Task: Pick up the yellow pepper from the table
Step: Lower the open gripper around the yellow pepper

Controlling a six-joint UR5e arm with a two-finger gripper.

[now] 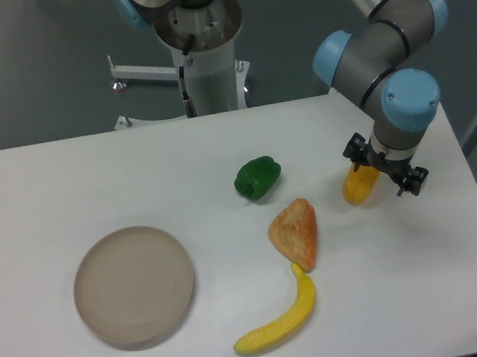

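Where jaws hang: yellow pepper (360, 185)

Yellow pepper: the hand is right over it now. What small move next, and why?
Probably lower the open hand to the yellow pepper, then close it. The hand sits directly over the pepper, which shows just below it, apparently low on the table. The fingers do not grip it yet, so confirm the grip before raising.

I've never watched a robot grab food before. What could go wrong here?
The yellow pepper is glossy and lumpy, so it might slip from the gripper. It also sits near the right side of the table, so if it slips or gets knocked it could roll off. The fingers don't grip it yet.
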